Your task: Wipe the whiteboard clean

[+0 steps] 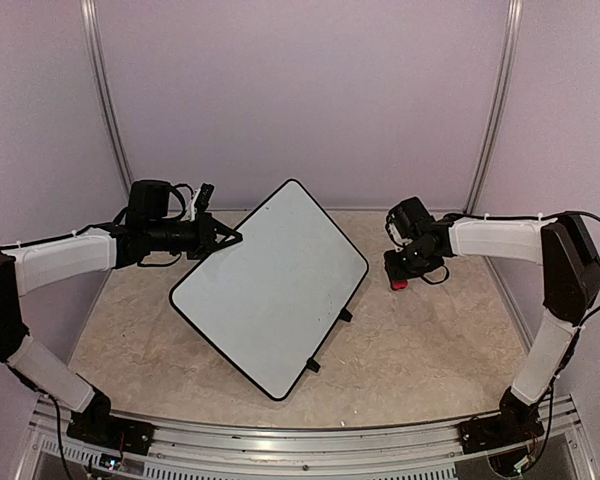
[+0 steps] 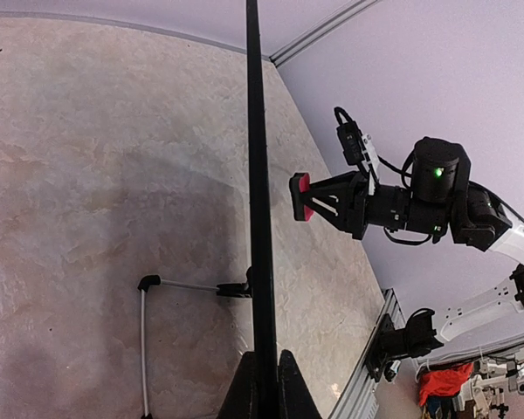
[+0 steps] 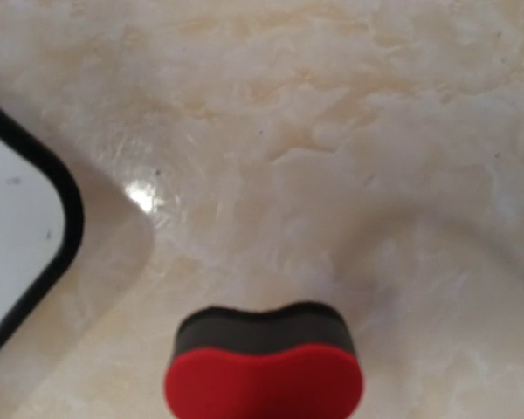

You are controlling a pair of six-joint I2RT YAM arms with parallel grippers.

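The whiteboard [image 1: 270, 285] lies slanted in mid-table, its white face wiped nearly clean. My left gripper [image 1: 228, 238] is shut on its upper-left rim. In the left wrist view that rim [image 2: 255, 175] runs edge-on as a black bar pinched between the fingers of the left gripper [image 2: 266, 384]. My right gripper [image 1: 398, 278] is low over the table, right of the board, opening around a red eraser [image 2: 301, 196] with a dark felt face. The right wrist view shows the eraser [image 3: 264, 367] just above the table and one whiteboard corner [image 3: 13, 227] at left; its fingers are hidden.
Small black feet [image 1: 345, 316] stick out along the board's lower-right edge. A thin white support rod [image 2: 143, 349] reaches the table under the board. Purple walls with metal posts [image 1: 490, 110] close the back and sides. An aluminium rail [image 1: 300, 445] runs along the near edge.
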